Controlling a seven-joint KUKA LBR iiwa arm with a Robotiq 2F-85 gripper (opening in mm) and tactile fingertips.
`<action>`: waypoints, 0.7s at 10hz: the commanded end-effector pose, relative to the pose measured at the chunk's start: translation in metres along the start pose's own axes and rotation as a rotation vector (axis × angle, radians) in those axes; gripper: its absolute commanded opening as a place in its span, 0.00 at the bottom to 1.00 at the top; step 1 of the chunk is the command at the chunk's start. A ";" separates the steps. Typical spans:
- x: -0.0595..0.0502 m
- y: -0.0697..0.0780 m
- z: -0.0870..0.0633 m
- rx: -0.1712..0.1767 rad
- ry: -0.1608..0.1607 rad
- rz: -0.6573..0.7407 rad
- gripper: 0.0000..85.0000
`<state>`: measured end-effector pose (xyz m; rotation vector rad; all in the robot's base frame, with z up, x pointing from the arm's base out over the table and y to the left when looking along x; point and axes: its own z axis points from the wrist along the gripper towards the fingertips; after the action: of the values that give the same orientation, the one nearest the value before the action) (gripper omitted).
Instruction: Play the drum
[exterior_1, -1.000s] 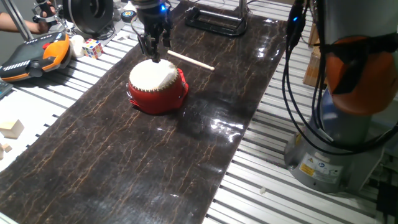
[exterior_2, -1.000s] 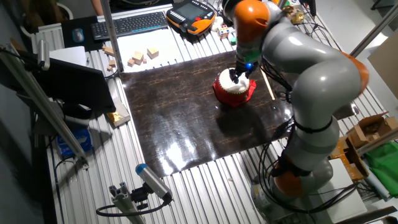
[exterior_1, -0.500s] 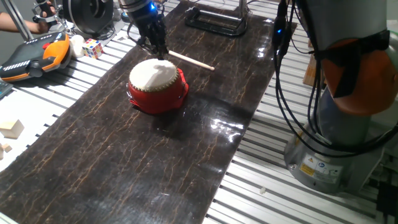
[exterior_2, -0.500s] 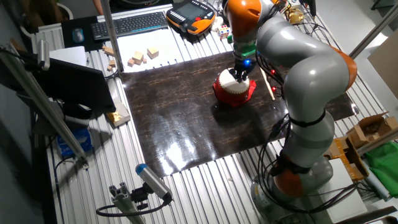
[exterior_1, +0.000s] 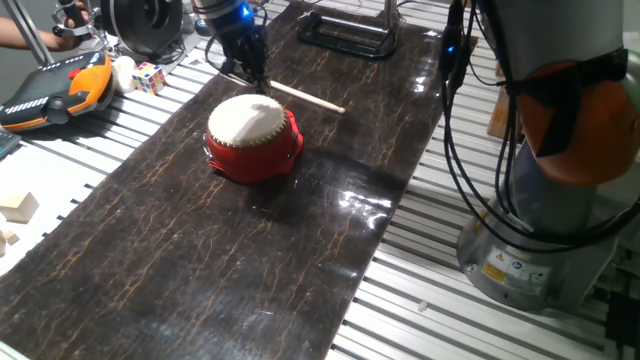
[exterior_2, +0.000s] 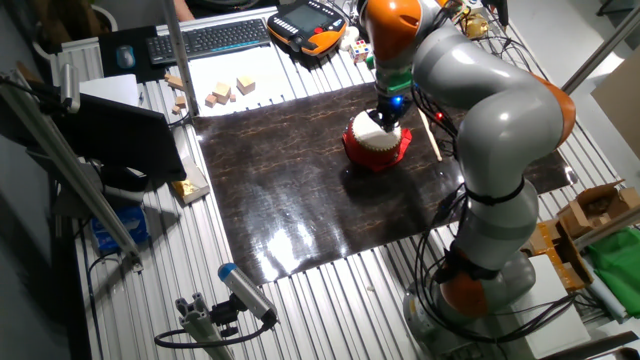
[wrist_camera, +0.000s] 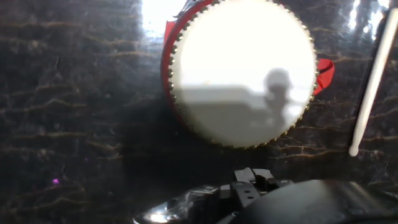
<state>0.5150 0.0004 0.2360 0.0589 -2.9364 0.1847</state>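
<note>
- The drum (exterior_1: 253, 137) sits mid-mat, skin up; the gripper (exterior_1: 250, 75) hovers off its far rim, fingers apparently together.
- A strike from here could clip the studded rim or nudge the drumstick (exterior_1: 306, 97) lying just beyond.

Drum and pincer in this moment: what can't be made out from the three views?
- Drum skin: glare washes out its surface in the hand view.
- Thin stick: its upper end leaves the hand view's right edge.
</note>
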 end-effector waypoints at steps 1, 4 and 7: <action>0.000 0.000 0.000 0.000 0.000 0.002 0.01; 0.000 0.000 0.000 0.000 -0.005 0.002 0.01; 0.000 0.000 0.000 0.000 -0.014 0.051 0.01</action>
<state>0.5149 0.0001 0.2359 -0.0205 -2.9550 0.1940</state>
